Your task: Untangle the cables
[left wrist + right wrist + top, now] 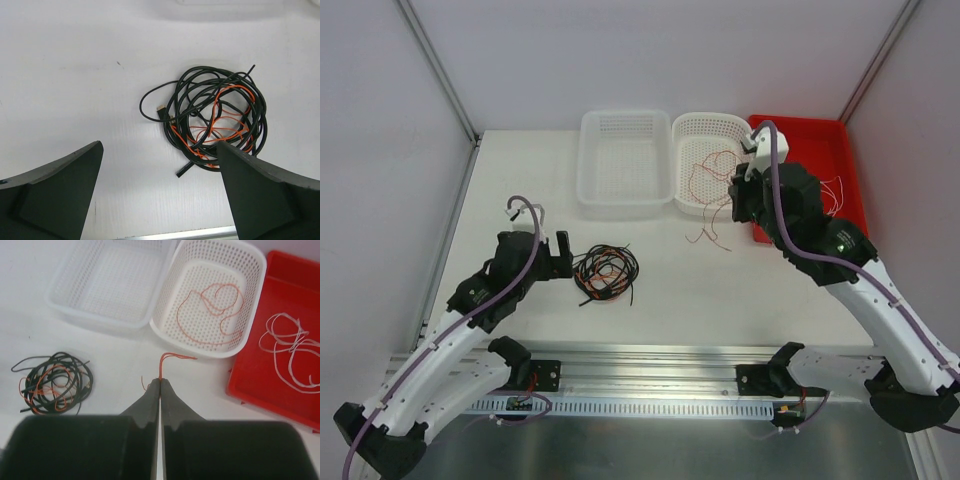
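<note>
The left arm lies low over the white table (670, 290), its left tool (160, 146) spread fully wide and empty, just short of the tangled coil of black and orange cables (215, 120). The right arm reaches forward, its right tool (160, 383) pinched tight on a thin orange-red wire (172, 356) just before the perforated white plastic basket (255, 280).

Overhead view, close wrist views, all sharing cables (605, 272)

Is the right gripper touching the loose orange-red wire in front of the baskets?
Touching. The right wrist view shows the right gripper shut on the orange-red wire, which comes out between its fingertips.
</note>
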`<state>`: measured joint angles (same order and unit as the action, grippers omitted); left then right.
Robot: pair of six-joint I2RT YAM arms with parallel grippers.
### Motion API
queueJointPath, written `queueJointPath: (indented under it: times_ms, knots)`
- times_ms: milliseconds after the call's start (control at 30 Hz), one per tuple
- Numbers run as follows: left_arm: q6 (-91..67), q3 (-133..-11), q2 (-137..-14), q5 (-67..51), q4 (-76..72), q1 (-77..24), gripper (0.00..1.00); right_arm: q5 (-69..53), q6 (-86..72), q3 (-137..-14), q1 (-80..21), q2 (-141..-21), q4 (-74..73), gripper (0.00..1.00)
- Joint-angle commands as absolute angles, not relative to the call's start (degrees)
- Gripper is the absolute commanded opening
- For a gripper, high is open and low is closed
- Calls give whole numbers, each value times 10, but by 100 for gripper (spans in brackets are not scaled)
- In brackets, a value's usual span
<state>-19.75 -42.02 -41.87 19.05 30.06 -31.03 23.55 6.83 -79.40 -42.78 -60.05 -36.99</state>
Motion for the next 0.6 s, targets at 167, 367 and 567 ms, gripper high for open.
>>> queueJointPath:
  times_ms: [167, 367, 567]
  knots:
    - [-176, -397, -374, 236, 262, -308, 99, 253, 194, -958, -380, -713, -264, 1]
    - [-174, -403, -395, 214, 262, -307, 99, 222, 217, -1003, -305, -793, -159, 1]
    - [-167, -407, -413, 209, 261, -308, 99, 196, 188, -1020, -236, -907, -98, 1]
